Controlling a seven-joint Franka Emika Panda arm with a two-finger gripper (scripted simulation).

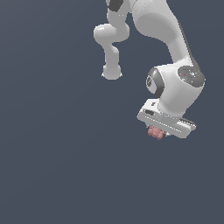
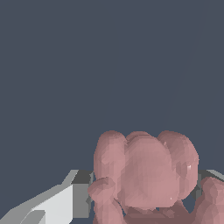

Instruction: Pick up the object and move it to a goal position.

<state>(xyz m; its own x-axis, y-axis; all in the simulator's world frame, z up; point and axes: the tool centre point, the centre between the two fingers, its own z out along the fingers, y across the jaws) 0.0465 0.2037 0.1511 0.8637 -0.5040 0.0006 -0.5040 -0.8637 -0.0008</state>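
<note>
Pinkish blob [image 2: 146,175] hides gripper [image 2: 144,192] fingertips.

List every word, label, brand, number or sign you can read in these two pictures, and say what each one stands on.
None: no readable text in either view.
The white arm, the gripper, the pinkish-red blob and the plain dark background carry no letters, numbers or signs.

Exterior view looks down from afar; wrist view crowds the shared blob [image 2: 146,175].

The blob [image 2: 146,175] is pinkish-red, the hand [image 1: 164,128] white, its fingers [image 2: 65,201] seemingly grey-edged, against slate-blue.
</note>
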